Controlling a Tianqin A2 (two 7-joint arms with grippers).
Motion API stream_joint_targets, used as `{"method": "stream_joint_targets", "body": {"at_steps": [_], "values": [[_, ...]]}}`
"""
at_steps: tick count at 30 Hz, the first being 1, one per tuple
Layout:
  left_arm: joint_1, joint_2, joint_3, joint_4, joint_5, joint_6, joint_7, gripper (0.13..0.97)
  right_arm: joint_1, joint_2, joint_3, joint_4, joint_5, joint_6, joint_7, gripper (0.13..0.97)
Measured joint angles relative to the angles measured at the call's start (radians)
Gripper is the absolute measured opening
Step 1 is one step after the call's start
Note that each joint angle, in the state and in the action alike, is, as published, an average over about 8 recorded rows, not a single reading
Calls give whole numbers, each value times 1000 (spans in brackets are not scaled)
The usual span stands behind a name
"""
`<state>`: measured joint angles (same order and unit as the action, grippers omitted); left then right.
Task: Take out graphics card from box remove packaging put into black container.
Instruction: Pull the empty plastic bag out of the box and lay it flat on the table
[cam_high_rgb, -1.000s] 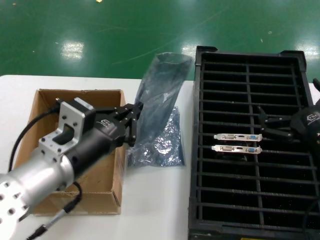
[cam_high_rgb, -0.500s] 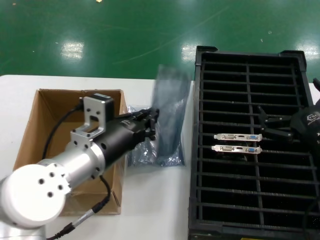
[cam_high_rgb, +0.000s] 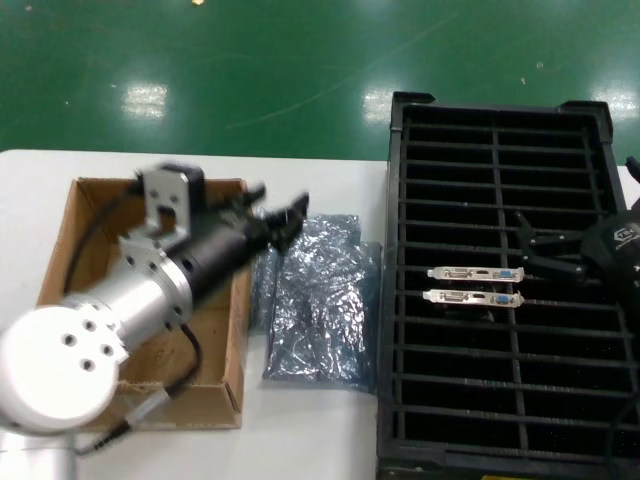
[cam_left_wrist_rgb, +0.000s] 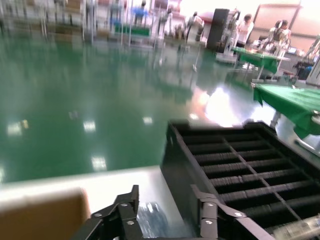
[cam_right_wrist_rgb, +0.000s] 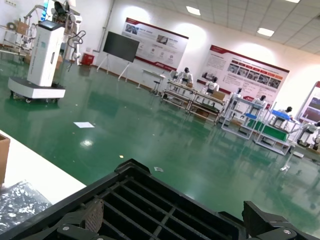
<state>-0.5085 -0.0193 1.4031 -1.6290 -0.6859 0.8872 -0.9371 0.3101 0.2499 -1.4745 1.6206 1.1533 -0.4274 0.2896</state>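
My left gripper (cam_high_rgb: 275, 207) is open and empty, above the right rim of the brown cardboard box (cam_high_rgb: 85, 215). The silver-grey antistatic bags (cam_high_rgb: 320, 300) lie flat on the table between the box and the black container (cam_high_rgb: 500, 130). Two graphics cards (cam_high_rgb: 475, 273) stand in slots in the container's middle, silver brackets up. My right gripper (cam_high_rgb: 525, 243) is open and empty over the container's right half. In the left wrist view my left gripper (cam_left_wrist_rgb: 167, 212) frames a bag (cam_left_wrist_rgb: 150, 217) beside the container (cam_left_wrist_rgb: 240, 165). In the right wrist view my right gripper (cam_right_wrist_rgb: 175, 220) hangs over the container (cam_right_wrist_rgb: 150, 200).
The white table (cam_high_rgb: 310, 430) ends at the green floor (cam_high_rgb: 250, 70) behind. My left arm covers most of the box's inside. A bag (cam_right_wrist_rgb: 20, 200) and the box's corner (cam_right_wrist_rgb: 2, 155) show in the right wrist view.
My left gripper has let go of the bag it held up; the bag has dropped flat onto the other bags. The gripper has drawn back toward the box. The right arm has not moved.
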Motion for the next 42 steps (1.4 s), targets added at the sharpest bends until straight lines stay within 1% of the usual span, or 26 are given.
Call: {"method": "stream_joint_targets", "body": {"at_steps": [3, 4, 5, 6, 10, 13, 14, 17, 22, 23, 31, 40, 42], "values": [[-3, -29, -11, -68, -25, -26, 45, 339, 0, 0, 0, 0, 0, 0, 0, 966], [-1, -43, -14, -98, -36, -41, 69, 356, 0, 0, 0, 0, 0, 0, 0, 966], [2, -58, -17, -129, -46, -56, 95, 356, 0, 0, 0, 0, 0, 0, 0, 966], [8, -75, -19, -161, -56, -74, 123, 381, 0, 0, 0, 0, 0, 0, 0, 966], [58, -151, -33, -279, -75, -153, 256, 482, 0, 0, 0, 0, 0, 0, 0, 966], [92, -186, -39, -321, -82, -194, 321, 558, -3, 1, -1, 0, 6, 4, -2, 966], [101, -192, -40, -326, -86, -204, 334, 558, -4, 1, -2, 0, 9, 6, -4, 966], [110, -195, -35, -320, -109, -220, 349, 633, -11, 2, -5, -1, 23, 15, -10, 966], [128, -196, -21, -296, -165, -253, 374, 758, -28, 5, -11, -2, 58, 38, -26, 966], [133, -197, -18, -292, -178, -262, 382, 758, -32, 5, -13, -2, 66, 44, -29, 966], [177, -207, 7, -254, -287, -334, 447, 891, -64, 10, -26, -4, 134, 88, -60, 966], [228, -218, 37, -211, -414, -419, 522, 957, -102, 17, -41, -7, 212, 141, -95, 966], [239, -220, 43, -201, -441, -437, 538, 957, -110, 18, -45, -7, 229, 152, -103, 966]]}}
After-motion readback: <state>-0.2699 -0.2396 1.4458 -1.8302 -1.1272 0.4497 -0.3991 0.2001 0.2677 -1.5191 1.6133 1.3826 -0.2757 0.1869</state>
